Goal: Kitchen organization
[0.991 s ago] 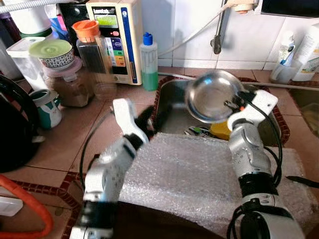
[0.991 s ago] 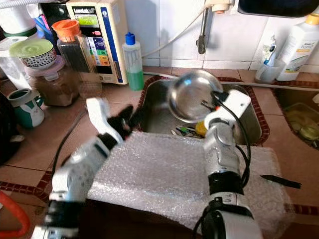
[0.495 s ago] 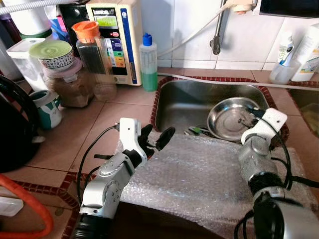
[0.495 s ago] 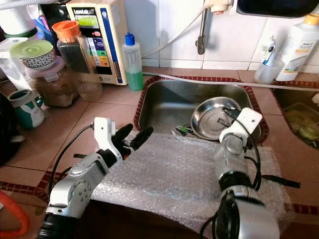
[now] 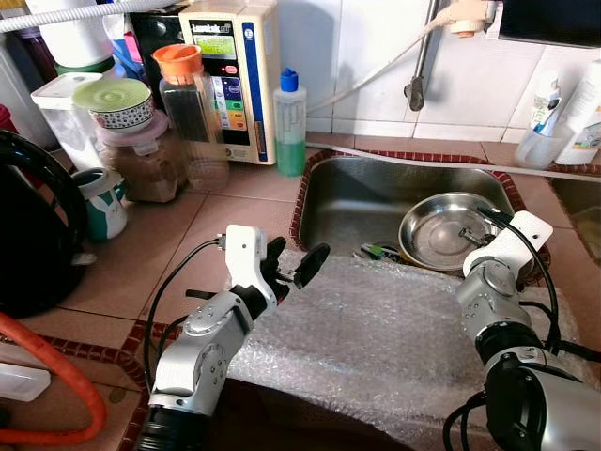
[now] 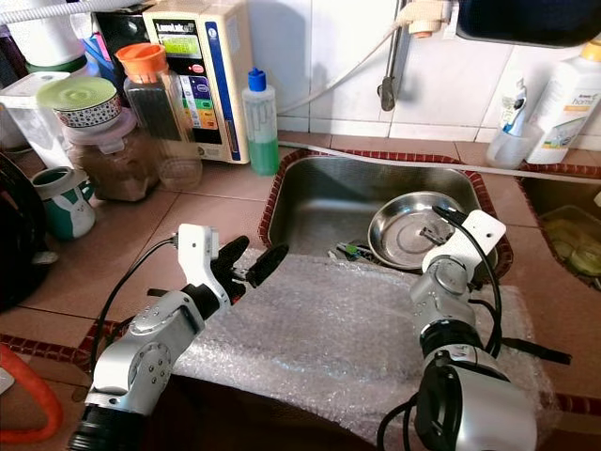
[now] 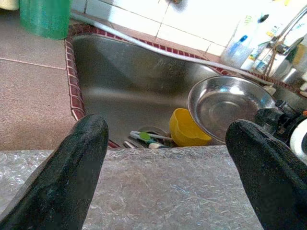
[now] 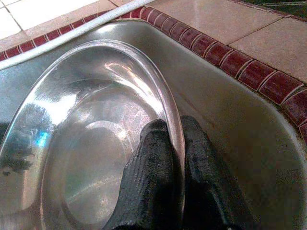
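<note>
Steel bowl sits tilted in the sink, your right gripper pinching its rim between closed fingers, while your left gripper hangs open and empty over the bubble wrap at the sink's edge.

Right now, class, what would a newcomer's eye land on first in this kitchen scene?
The shiny steel bowl in the sink, its rim pinched by the right pincer. Next, the bubble wrap sheet over the counter's front edge, with the left pincer open above its corner. Then the green soap bottle by the wall.
</note>
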Robot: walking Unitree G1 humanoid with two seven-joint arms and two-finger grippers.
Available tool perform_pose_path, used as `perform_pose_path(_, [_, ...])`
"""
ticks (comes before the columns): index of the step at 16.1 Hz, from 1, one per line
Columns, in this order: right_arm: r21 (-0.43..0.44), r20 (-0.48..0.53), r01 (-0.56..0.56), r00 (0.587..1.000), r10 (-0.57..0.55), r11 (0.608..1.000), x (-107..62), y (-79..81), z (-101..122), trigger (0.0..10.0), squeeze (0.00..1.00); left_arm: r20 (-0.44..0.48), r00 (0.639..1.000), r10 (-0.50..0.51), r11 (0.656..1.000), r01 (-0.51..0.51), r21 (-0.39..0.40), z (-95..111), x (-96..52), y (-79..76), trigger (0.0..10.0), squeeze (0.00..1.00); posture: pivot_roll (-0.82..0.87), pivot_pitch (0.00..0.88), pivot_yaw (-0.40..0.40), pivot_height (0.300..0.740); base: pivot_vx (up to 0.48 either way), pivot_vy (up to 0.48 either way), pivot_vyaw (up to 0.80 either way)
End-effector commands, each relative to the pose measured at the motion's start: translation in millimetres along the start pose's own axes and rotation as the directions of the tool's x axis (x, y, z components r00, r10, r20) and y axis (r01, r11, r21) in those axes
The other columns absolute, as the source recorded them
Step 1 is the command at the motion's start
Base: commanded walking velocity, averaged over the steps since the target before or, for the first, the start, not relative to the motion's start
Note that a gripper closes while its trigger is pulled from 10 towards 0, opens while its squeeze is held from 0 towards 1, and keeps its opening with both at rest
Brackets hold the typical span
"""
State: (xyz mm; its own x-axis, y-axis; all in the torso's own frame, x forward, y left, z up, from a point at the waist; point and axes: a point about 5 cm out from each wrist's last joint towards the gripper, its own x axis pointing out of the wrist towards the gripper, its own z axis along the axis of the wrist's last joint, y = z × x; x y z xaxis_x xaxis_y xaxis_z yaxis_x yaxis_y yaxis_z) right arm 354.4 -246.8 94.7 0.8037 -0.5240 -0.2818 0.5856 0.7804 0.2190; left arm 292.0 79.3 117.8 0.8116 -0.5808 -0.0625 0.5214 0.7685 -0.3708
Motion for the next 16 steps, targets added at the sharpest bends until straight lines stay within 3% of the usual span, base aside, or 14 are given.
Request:
perform_pose_path(1, [0.024, -0.175, 0.070, 0.982, -0.065, 0.997, -7.1, -23.1, -41, 10.0, 0.00, -0.002, 1.000, 0.011, 0.999, -0.011, 0.040, 2, 0.4, -1.0, 10.0, 1.00, 0.06, 0.000, 0.088, 0.740, 0.000, 0.000, 0.00])
perform_pose_path(2, [0.048, -0.167, 0.049, 0.985, -0.040, 0.998, -6.5, -21.3, -39, 10.0, 0.00, -0.003, 1.000, 0.008, 0.999, -0.008, 0.040, 2, 0.3, -1.4, 10.0, 0.95, 0.06, 0.000, 0.088, 0.740, 0.000, 0.000, 0.00])
perform_pose_path(3, [0.086, -0.158, 0.020, 0.987, -0.007, 0.996, -5.9, -17.3, -37, 10.0, 0.00, -0.008, 1.000, 0.006, 0.999, -0.006, 0.045, 2, 0.5, -1.9, 10.0, 0.00, 0.06, 0.000, 0.088, 0.740, 0.000, 0.000, 0.00])
perform_pose_path(5, [0.105, -0.115, -0.064, 0.990, 0.076, 0.992, -5.0, -4.6, -28, 10.0, 0.00, -0.012, 1.000, 0.008, 0.998, -0.007, 0.059, 2, -0.2, -1.9, 10.0, 0.00, 0.06, 0.000, 0.087, 0.740, 0.000, 0.000, 0.00])
perform_pose_path(6, [0.075, -0.108, -0.078, 0.990, 0.086, 0.994, -5.2, -2.3, -27, 10.0, 0.00, -0.014, 1.000, 0.010, 0.998, -0.009, 0.058, 1, -0.4, -1.7, 10.0, 0.00, 0.06, 0.000, 0.087, 0.740, 0.000, 0.000, 0.00])
perform_pose_path(9, [0.049, -0.125, -0.064, 0.990, 0.069, 0.997, -6.1, -3.8, -31, 10.0, 0.00, -0.016, 1.000, 0.012, 0.998, -0.011, 0.062, 1, -0.1, -2.0, 10.0, 0.00, 0.07, 0.000, 0.085, 0.740, 0.000, 0.000, 0.00])
perform_pose_path(10, [0.051, -0.135, -0.070, 0.988, 0.077, 0.996, -6.5, -4.0, -33, 10.0, 1.00, -0.019, 1.000, 0.009, 0.998, -0.008, 0.066, 1, 0.3, -2.6, 10.0, 0.00, 0.07, 0.000, 0.085, 0.740, 0.000, 0.000, 0.00])
perform_pose_path(12, [0.010, -0.131, -0.069, 0.989, 0.069, 0.998, -6.2, -5.0, -33, 10.0, 1.00, -0.023, 1.000, 0.008, 0.998, -0.007, 0.066, 0, 0.6, -2.6, 10.0, 0.00, 0.06, 0.000, 0.088, 0.740, 0.000, 0.000, 0.00])
perform_pose_path(13, [0.029, -0.129, -0.077, 0.988, 0.080, 0.997, -5.8, -3.6, -31, 10.0, 1.00, -0.033, 0.999, 0.005, 0.998, -0.002, 0.069, -1, 0.8, -3.4, 10.0, 0.00, 0.06, 0.000, 0.088, 0.740, 0.000, 0.000, 0.00])
perform_pose_path(16, [-0.001, -0.089, -0.146, 0.985, 0.145, 0.989, -4.5, 10.2, -19, 10.0, 1.00, -0.036, 0.999, 0.001, 0.997, 0.001, 0.074, -1, 1.0, -4.5, 10.0, 0.00, 0.06, 0.000, 0.088, 0.740, 0.000, 0.000, 0.00])
